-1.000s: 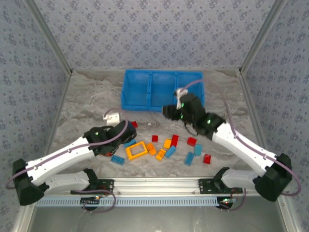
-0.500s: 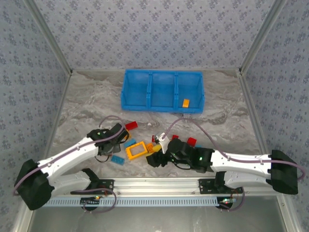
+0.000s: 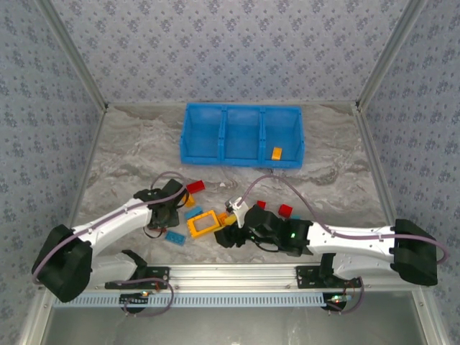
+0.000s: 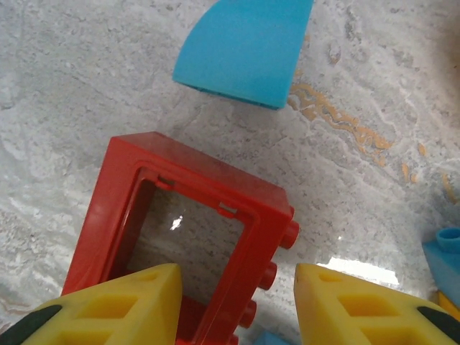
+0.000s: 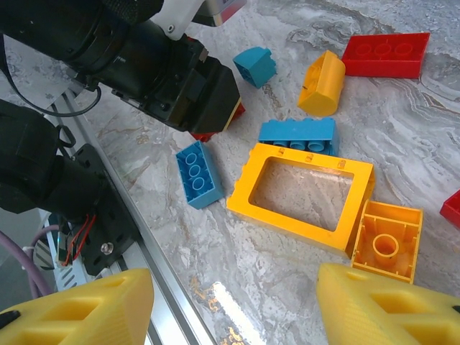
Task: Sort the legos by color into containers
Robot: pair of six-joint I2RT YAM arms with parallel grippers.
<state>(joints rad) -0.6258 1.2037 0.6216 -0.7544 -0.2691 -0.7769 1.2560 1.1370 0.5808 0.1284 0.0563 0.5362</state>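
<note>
1. Step in hand is a pick, judging by the pose: the left gripper (image 4: 237, 287) is low over the red frame (image 4: 205, 171), which lies flat on the marble table (image 4: 374, 86) with a light blue curved brick (image 4: 244, 47) just beyond it.
2. Left fingers are apart, one on each side of the frame's studded side. A gap shows, so they're not clamped on it.
3. The right gripper (image 5: 233, 287) is spread wide with nothing between the fingers, hovering just beside the yellow frame (image 5: 280, 219) and an upturned orange square brick (image 5: 384, 241).
4. The blue tray (image 3: 223, 161) sits at the far side, well apart from the loose pile, with one orange brick (image 3: 277, 153) in its right compartment.
5. Next for the left, probably: squeeze the frame wall, lift it straight up, and carry it to a compartment other than the right one. The thin wall may twist in the grip.
6. Next for the right, probably: drop onto the yellow frame or the orange square brick. Both likely belong in the right compartment with the orange brick.
</note>
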